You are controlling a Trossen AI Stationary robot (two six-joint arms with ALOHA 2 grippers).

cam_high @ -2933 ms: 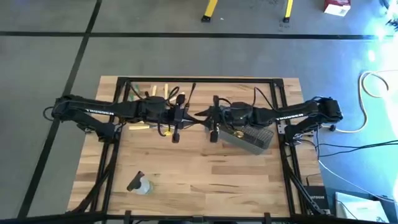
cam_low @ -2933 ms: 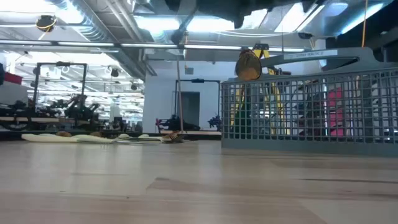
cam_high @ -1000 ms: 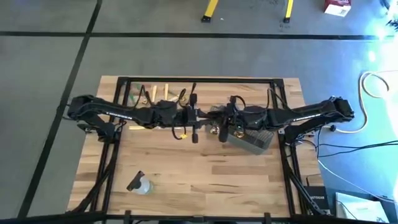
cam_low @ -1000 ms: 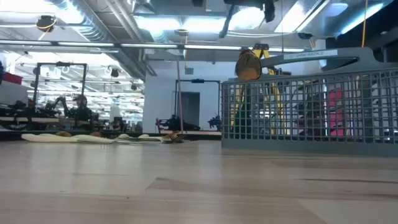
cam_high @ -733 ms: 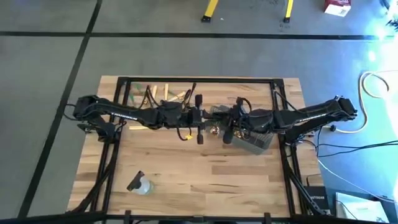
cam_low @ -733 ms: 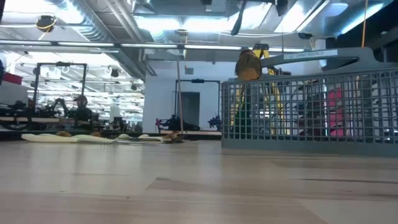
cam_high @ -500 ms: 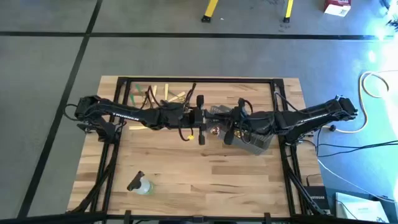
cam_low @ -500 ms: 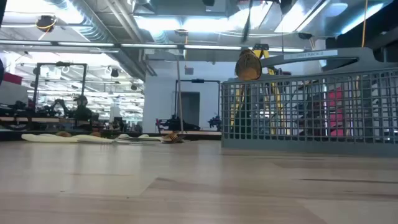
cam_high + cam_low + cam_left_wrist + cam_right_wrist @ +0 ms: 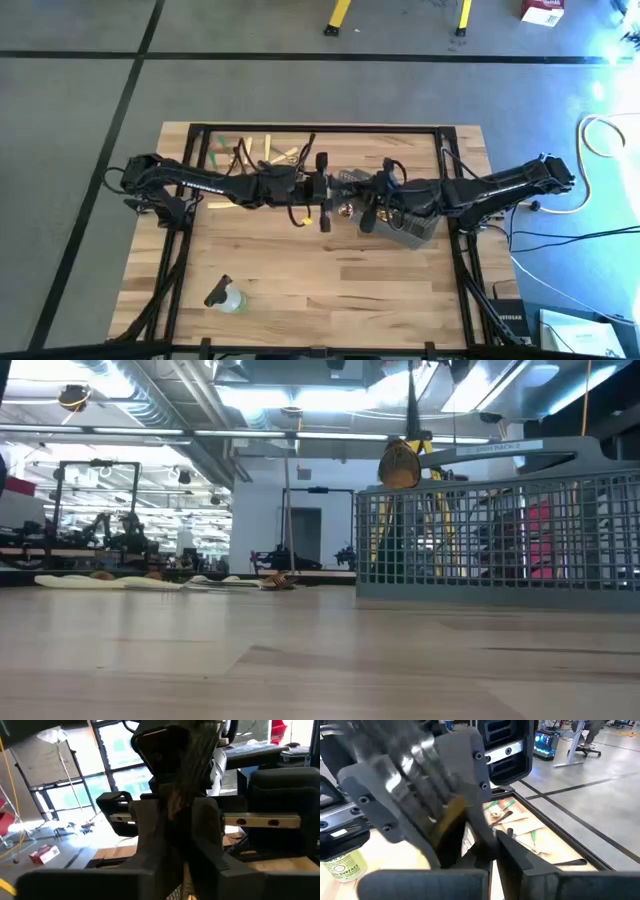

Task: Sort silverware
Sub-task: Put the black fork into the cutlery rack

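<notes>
While both dark arms meet over the middle of the pale wooden counter (image 9: 300, 270), its near half lies bare but for a small clear bottle (image 9: 224, 296) near the left edge. Loose tan, green and black slim utensils (image 9: 262, 152) lie along the far edge. The left pincer (image 9: 322, 188) hangs just left of the grey wire-mesh basket (image 9: 412, 224); whether it holds anything I cannot tell. The right pincer (image 9: 368, 207) sits over the basket's left end, clamped on a thin black utensil (image 9: 411, 400) standing upright above the basket.
</notes>
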